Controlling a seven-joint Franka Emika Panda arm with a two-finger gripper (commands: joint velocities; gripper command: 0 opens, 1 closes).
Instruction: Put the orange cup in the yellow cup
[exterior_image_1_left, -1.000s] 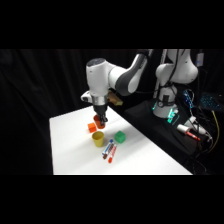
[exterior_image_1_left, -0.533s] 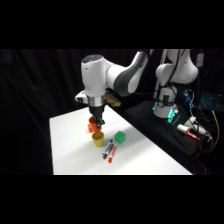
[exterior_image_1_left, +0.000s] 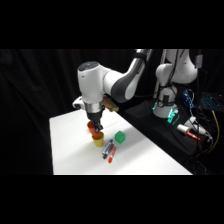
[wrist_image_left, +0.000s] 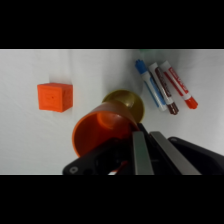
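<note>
At the far left of the wrist view a small orange square block (wrist_image_left: 55, 97) sits alone on the white bench (wrist_image_left: 25, 140), well apart from the cups. To its right the small orange-red tapered plastic cup (wrist_image_left: 100, 134) is tipped so that its round rim and hollow inside face the camera; it is lifted off the bench and held by the end effector (wrist_image_left: 136, 150), whose fingers are clamped on the cup's rim, one grey finger (wrist_image_left: 139, 152) pressed along the wall at the cup's right side. Just behind and to the right of it lies the small yellow tapered plastic cup (wrist_image_left: 127, 102), upright on the bench with its round mouth open, the orange-red cup overlapping its near edge. Further right three marker pens (wrist_image_left: 165, 87) lie side by side, touching, one with a blue cap, one with brown and one with red. In the side view the white arm comes down from above, and the end effector (exterior_image_1_left: 95, 125) holds the orange-red cup (exterior_image_1_left: 93, 129) directly over the yellow cup (exterior_image_1_left: 98, 139), very close to its rim; whether the two touch is unclear. A small green block (exterior_image_1_left: 119, 136) stands just right of the yellow cup, and the markers (exterior_image_1_left: 109, 149) lie in front of it.
</note>
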